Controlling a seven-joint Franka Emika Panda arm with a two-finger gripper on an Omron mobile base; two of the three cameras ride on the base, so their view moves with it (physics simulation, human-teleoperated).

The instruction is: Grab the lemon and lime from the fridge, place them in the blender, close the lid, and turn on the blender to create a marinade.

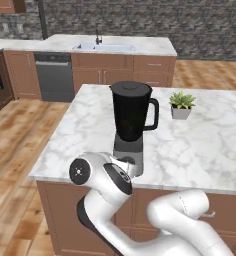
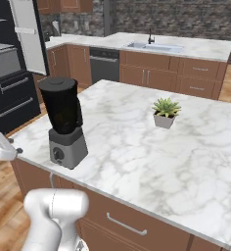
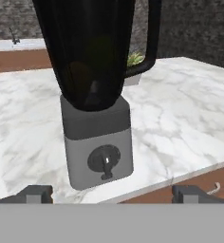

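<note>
The big island worktop point(image 1: 200, 145) in the middle of the kitchen has a white marble top with grey lines and brown wooden cupboards under it. A small green plant in a grey pot point(image 1: 182, 105) sits on the worktop. Behind the worktop is a long counter point(image 1: 140, 47) with a sink point(image 1: 104, 47) and a tap point(image 1: 97, 38), and a grey dishwasher point(image 1: 55, 75) below it. The back wall point(image 1: 155, 20) is dark grey stone. The floor point(image 1: 20, 135) beside the worktop is brown wood.

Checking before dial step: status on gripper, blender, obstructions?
Gripper open, empty, facing dial. Blender on island counter, lid on. Potted plant well aside; nothing between fingers and dial.
</note>
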